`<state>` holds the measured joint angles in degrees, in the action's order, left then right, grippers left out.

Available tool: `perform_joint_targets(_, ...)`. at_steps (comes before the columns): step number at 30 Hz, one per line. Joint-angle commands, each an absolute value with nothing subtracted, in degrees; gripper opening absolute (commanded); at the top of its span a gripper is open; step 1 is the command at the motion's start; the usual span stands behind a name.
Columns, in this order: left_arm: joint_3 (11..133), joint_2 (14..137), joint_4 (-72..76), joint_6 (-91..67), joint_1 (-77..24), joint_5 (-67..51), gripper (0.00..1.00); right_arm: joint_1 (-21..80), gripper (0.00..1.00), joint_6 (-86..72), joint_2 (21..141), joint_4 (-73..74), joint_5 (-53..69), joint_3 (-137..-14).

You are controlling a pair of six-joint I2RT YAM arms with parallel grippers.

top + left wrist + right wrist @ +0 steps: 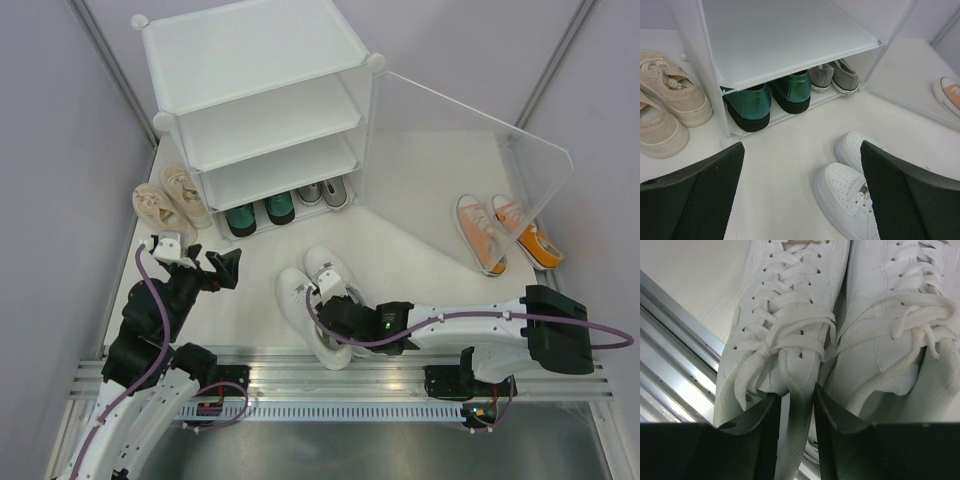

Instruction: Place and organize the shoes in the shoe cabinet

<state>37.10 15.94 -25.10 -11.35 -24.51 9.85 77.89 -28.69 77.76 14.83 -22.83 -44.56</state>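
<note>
The white shoes (322, 283) stand side by side at the near edge of the table, toes toward the shoe cabinet (260, 60). My right gripper (337, 317) is down at their heels. In the right wrist view one finger sits inside the left white shoe (790, 305) and the other between the shoes, and the right gripper (796, 405) is pinched on the left shoe's inner collar. My left gripper (216, 268) hovers open to the left, holding nothing. In the left wrist view the left gripper (801, 150) faces the cabinet's bottom tier. Dark green shoes (770, 100) and grey shoes (835, 77) stand on the cabinet's bottom tier.
Beige shoes (170, 195) lie left of the cabinet on the table. Orange shoes (505, 232) lie at the right behind the clear door panel (470, 130), which stands swung open. The two upper shelves (790, 35) hold nothing. A metal rail (340, 365) runs along the near edge.
</note>
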Motion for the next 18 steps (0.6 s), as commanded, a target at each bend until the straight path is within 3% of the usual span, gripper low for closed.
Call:
perform_joint_targets(1, 36.9, 15.4, -22.9, -9.1, -24.8, 8.5, 1.0, 78.2, 0.25, -28.6, 82.3, 12.8, -25.6, -47.7)
perform_joint_targets(2, 36.9, 15.4, -22.9, -9.1, -24.8, 8.5, 1.0, 78.0, 0.1, -28.5, 82.7, 11.7, -26.7, -48.1)
perform_joint_targets(5, 36.8, 15.6, -22.9, -9.1, -24.9, 8.4, 1.0, 77.1, 0.01, -27.4, 83.3, 6.4, -27.2, -49.3)
perform_joint_targets(18, 36.8, 16.3, -22.8, -9.1, -25.0, 8.7, 1.0, 64.9, 0.01, -20.0, 98.0, -0.8, -17.5, -65.0)
